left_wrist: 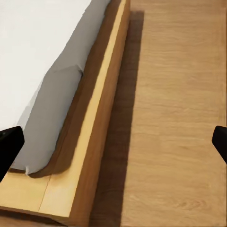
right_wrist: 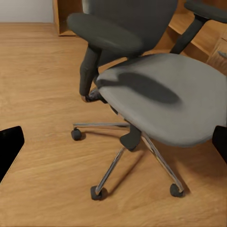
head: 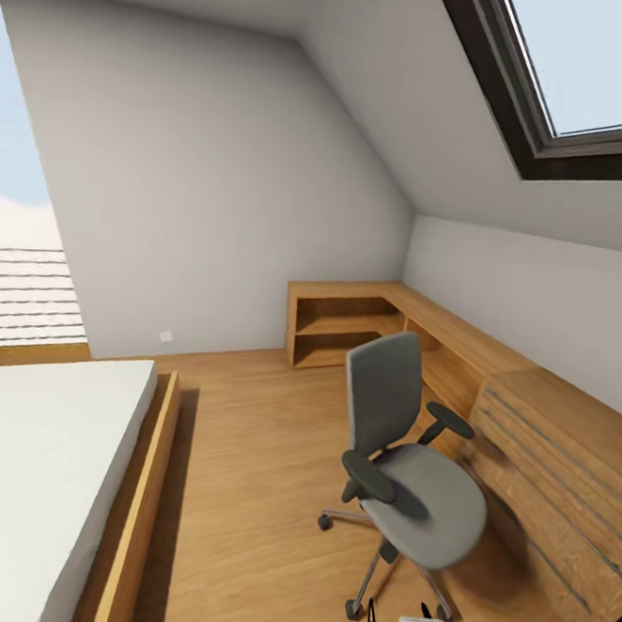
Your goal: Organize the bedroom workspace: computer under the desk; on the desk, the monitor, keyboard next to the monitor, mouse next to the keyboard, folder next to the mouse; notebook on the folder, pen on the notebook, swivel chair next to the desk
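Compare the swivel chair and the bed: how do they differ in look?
The swivel chair is grey, on a metal star base with castors; the bed has a wooden frame sitting flat on the floor. The chair's seat is bare grey; the bed carries a white mattress. The chair stands by the wooden drawers; the bed lies opposite. Both rest on the wood floor.

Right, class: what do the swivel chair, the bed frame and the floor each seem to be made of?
Swivel chair: seat looks like matte grey fabric, though that is uncertain; armrests dark, plastic-like; the base spokes shine like metal.
Bed frame: light wood with a smooth satin face and faint grain.
Floor: wood planks or laminate, with grain lines and a slight sheen; the render leaves which open.
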`<state>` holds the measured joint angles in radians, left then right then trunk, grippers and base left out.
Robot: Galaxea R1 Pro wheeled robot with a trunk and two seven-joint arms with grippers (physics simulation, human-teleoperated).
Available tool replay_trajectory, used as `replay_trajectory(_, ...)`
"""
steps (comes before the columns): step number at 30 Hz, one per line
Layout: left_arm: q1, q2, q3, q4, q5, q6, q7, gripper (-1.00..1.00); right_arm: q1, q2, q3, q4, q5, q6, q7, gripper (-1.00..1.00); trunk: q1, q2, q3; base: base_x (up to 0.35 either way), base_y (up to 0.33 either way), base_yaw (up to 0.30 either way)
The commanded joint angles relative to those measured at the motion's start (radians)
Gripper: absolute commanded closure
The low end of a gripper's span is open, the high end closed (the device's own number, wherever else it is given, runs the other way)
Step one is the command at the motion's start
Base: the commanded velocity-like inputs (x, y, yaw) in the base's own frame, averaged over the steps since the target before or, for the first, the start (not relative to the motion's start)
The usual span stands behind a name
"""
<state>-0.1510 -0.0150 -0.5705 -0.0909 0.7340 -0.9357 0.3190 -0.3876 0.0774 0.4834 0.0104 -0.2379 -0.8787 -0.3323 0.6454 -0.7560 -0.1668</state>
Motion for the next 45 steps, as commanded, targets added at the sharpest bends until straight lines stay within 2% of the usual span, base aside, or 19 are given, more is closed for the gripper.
replay_trajectory(1,-0.001,0.002,-0.004,-0.025,0.003,-0.003,0.011,-1.0,-0.001,0.001,0.009,0.001,-0.006,-0.003,-0.004,-1.0,0.0,-0.001,-0.002,0.0,0.0,0.285)
replay_trajectory(2,-0.001,0.012,-0.004,-0.081,0.003,-0.004,0.012,-1.0,-0.001,0.002,0.008,0.001,-0.007,-0.002,-0.004,-1.0,0.0,-0.001,-0.002,0.0,0.0,0.285)
replay_trajectory(3,-0.001,0.034,-0.004,-0.167,0.004,0.001,0.012,-1.0,-0.001,0.003,0.008,0.001,-0.007,-0.002,-0.004,-1.0,0.0,-0.001,-0.002,0.0,0.0,0.285)
replay_trajectory(4,-0.001,0.049,-0.004,-0.207,0.006,0.009,0.011,-1.0,-0.001,0.003,0.008,0.0,-0.008,-0.002,-0.005,-1.0,0.0,-0.001,-0.002,0.0,0.0,0.286)
replay_trajectory(6,-0.001,0.065,-0.004,-0.248,0.006,0.042,0.007,-1.0,-0.001,0.004,0.002,-0.001,-0.016,-0.002,-0.005,-1.0,0.0,-0.001,-0.002,0.0,0.0,0.287)
replay_trajectory(8,-0.001,0.07,-0.006,-0.26,0.005,0.063,0.006,-1.0,-0.001,0.005,-0.002,-0.001,-0.029,-0.002,-0.005,-1.0,0.0,-0.001,-0.002,0.0,0.0,0.288)
replay_trajectory(12,-0.001,0.07,-0.008,-0.225,0.004,0.077,0.006,-1.0,-0.001,0.005,-0.004,-0.001,-0.039,-0.003,-0.004,-1.0,0.0,-0.001,-0.002,0.0,0.0,0.288)
replay_trajectory(16,-0.001,0.06,-0.012,-0.167,-0.004,0.077,0.005,-1.0,-0.001,0.005,-0.004,-0.001,-0.043,-0.005,-0.004,-1.0,0.0,-0.001,-0.002,0.002,-0.002,0.288)
replay_trajectory(17,-0.001,0.058,-0.015,-0.161,-0.009,0.078,0.005,-1.0,-0.001,0.006,-0.004,-0.001,-0.044,-0.005,-0.004,-1.0,0.0,-0.001,-0.002,0.074,-0.043,0.288)
replay_trajectory(18,-0.001,0.056,-0.028,-0.155,-0.03,0.081,0.005,-1.0,-0.002,0.006,-0.004,-0.001,-0.044,-0.005,-0.004,-1.0,0.0,-0.001,-0.002,0.223,-0.117,0.225)
replay_trajectory(24,-0.001,0.055,-0.053,-0.151,-0.045,0.083,0.007,-1.0,-0.001,0.005,-0.003,-0.001,-0.038,-0.005,0.0,-1.0,0.0,-0.001,-0.002,0.25,-0.116,0.076)
replay_trajectory(34,-0.001,0.058,-0.053,-0.145,-0.044,0.081,0.009,-1.0,-0.002,0.004,-0.002,0.0,-0.035,0.0,0.002,-1.0,0.0,-0.001,-0.002,0.073,-0.017,0.006)
replay_trajectory(45,-0.001,0.058,-0.053,-0.144,-0.044,0.083,0.008,-1.0,-0.001,0.012,0.0,0.001,-0.037,0.001,0.002,-1.0,0.0,-0.001,-0.002,0.293,0.0,0.002)
